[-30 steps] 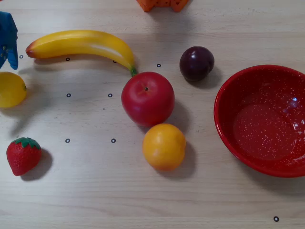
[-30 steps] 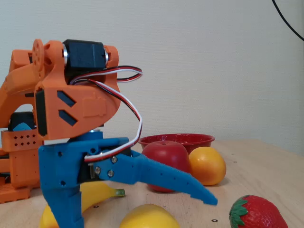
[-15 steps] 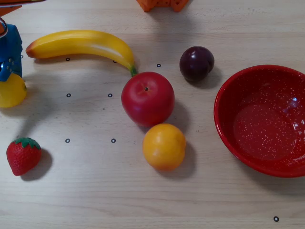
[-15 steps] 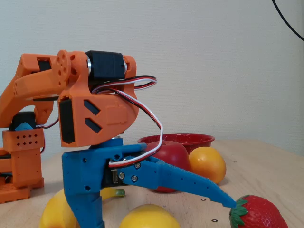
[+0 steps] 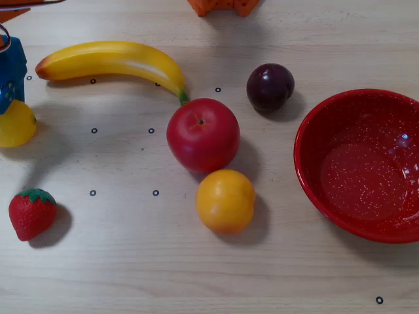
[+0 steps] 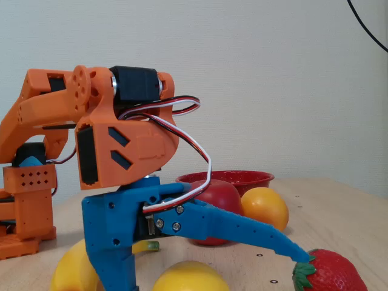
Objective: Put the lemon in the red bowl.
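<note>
- Your tool [image 6: 209, 276] is spread wide, one finger planted down beside the lemon [image 6: 189, 276] and the other slanting out over it, so the fruit lies in the gap ready to be closed on.
- The lemon rests on the counter [image 5: 196, 275] at the overhead view's left edge, well apart from the red bowl [image 5: 308, 176].
- The long finger's tip is clear of the strawberry [image 6: 327, 273]; it only looks close in the side view.

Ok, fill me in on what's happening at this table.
An orange arm with a blue gripper has its jaws spread wide around the lemon at the left edge of the overhead view. One finger stands behind the lemon; the other finger's tip is clear of the strawberry. Nothing is gripped yet. The red bowl sits empty on the right.
</note>
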Action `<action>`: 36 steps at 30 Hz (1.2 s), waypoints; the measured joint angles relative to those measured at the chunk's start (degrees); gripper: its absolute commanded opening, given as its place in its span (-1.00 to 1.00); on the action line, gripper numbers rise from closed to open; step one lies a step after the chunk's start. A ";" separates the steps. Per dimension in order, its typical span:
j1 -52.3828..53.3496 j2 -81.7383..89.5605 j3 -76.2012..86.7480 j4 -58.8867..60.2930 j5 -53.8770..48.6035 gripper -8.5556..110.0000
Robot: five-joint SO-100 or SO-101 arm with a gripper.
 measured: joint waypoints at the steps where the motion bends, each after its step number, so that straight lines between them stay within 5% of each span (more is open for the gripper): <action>1: 0.00 0.00 0.00 0.00 0.00 0.17; 22: 0.00 -0.18 -0.70 0.09 0.18 -0.22; 36: 0.00 -0.18 -0.70 0.09 0.53 -0.28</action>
